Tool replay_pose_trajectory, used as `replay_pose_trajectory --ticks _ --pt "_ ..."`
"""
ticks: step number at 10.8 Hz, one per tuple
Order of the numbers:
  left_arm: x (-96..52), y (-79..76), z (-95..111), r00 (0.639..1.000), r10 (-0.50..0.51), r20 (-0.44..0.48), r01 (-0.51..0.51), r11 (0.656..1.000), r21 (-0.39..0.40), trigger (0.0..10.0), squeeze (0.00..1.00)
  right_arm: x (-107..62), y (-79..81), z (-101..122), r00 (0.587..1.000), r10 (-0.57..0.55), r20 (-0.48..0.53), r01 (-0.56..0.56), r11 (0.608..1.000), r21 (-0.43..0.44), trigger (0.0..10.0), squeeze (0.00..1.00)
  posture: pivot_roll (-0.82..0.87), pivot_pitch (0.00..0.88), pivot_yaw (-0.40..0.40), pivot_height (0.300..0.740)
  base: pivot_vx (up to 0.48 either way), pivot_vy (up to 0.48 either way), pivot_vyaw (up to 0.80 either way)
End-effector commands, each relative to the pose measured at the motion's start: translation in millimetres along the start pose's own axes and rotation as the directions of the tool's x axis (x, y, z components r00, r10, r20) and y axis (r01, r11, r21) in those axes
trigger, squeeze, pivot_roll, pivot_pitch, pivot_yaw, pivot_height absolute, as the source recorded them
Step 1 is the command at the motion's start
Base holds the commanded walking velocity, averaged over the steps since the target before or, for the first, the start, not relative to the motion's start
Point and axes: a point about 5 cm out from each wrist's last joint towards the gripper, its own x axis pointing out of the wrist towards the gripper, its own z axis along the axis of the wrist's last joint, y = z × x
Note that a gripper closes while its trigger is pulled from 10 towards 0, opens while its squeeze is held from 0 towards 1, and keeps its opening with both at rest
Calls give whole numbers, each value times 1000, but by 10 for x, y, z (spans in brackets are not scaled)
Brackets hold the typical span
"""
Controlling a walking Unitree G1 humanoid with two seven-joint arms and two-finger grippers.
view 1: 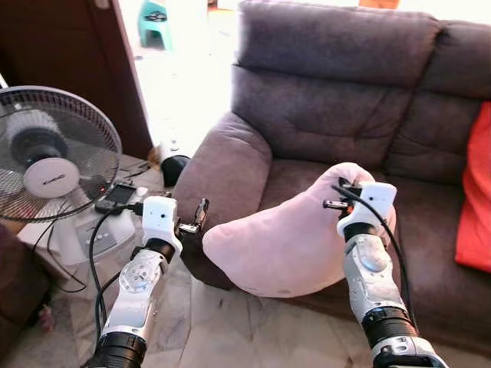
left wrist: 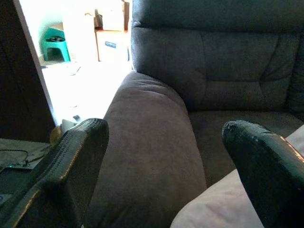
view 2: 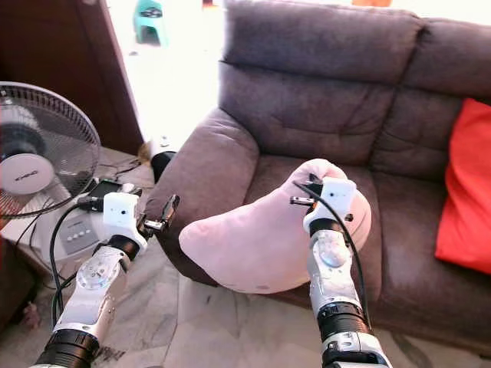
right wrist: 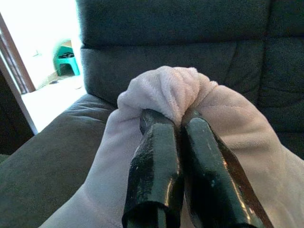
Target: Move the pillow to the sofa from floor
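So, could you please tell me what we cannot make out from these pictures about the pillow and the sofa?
- How far the pillow rests on the sofa seat: in the eye views its own bulk hides its underside.
- The fold pinched by the right hand: in the right wrist view the fingers cover it.
- The red cushion: cut off by the left eye view's right edge.
- The pillow's extent beside the open left hand: in the left wrist view, cut by the frame edge and a finger.

A home living room is indicated by a grey upholstered sofa (view 1: 345, 115), a standing fan (view 1: 50, 153) plugged in beside it, marble floor tiles (view 1: 230, 330) and a sunlit doorway (view 1: 184, 69).
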Motion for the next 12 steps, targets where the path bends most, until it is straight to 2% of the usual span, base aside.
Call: replay_pose_trajectory --ticks 1,4,6,12 --pt "4 -3 -5 1000 -10 1 10 1000 20 10000 0 47 32 79 999 8 34 -8 1000 -3 10000 0 117 0 -36 740 0 0 0" --pt "7 -16 5 1000 -13 10 13 1000 19 10000 0 51 44 69 1000 15 24 -15 1000 -21 10000 0 114 0 -31 740 268 0 0" --pt "6 -21 10 1000 -13 12 13 1000 20 10000 0 58 65 56 1000 19 11 -18 1000 -15 10000 0 115 0 -30 740 294 0 -697" --pt "18 -13 36 1000 -6 16 6 1000 19 10000 0 97 107 129 998 43 41 -41 998 -43 10000 0 122 0 -39 740 294 0 0"
